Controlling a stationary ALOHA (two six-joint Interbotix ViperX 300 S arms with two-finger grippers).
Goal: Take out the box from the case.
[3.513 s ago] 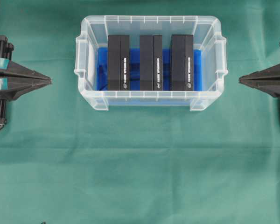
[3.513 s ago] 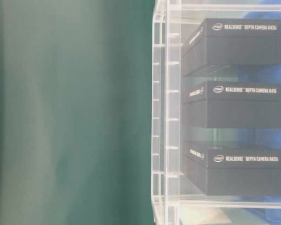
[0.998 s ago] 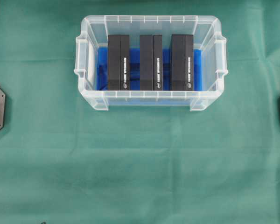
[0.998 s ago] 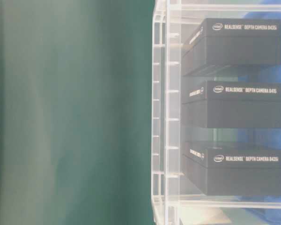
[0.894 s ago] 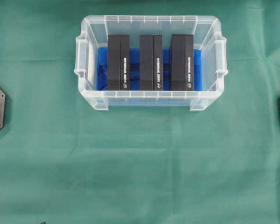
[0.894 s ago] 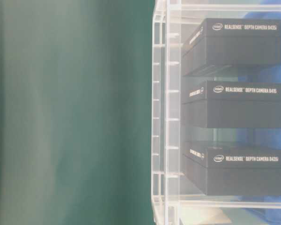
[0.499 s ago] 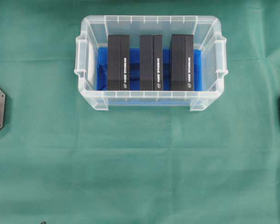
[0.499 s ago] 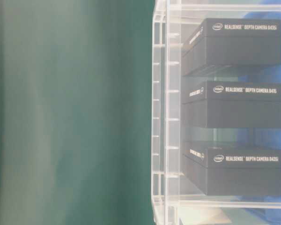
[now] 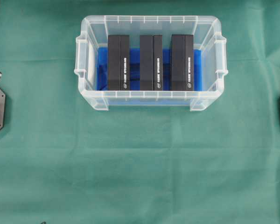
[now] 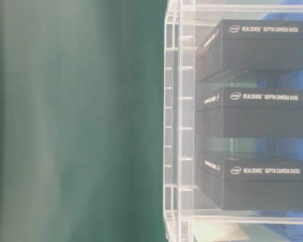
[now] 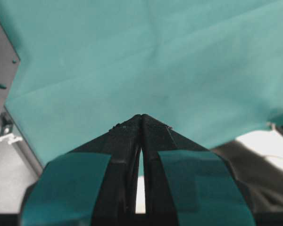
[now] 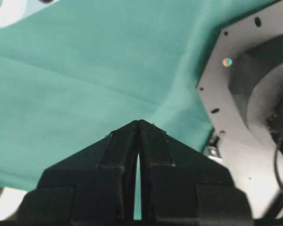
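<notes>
Both arms have pulled back from the middle of the green-cloth-covered worktop (image 9: 140,168) and are edging back in: seconds ago their pointed black tips were reaching in from either side of the overhead view, level with the case, and now only slivers of the mounts are showing at the left and right edges. The left end effector (image 11: 141,117), its black fingers wrapped in teal tape, is pressing its tips together on nothing, pointing down at bare cloth; the right end effector (image 12: 138,123), plain black, is likewise pinched closed and empty, with a grey metal base plate (image 12: 254,94) beside it. The large clear plastic rectangular case (image 9: 84,51), with rim handles and a blue cloth (image 9: 101,65) lining its bottom, is sitting unmoved toward the far side of the worktop. Inside it, three black rectangular cardboard boxes with white lettering are standing on edge in a row, apart from one another: the left box (image 9: 118,62), the middle box (image 9: 150,62) and the right box (image 9: 182,62). The table-level view is reading their labels as depth camera packaging through the clear wall. The count is standing at one case, three boxes and two end effectors. Judging by this, the removal is not yet begun; the arms appear to be repositioning, and either would need to spread its fingers before reaching down over a box.
</notes>
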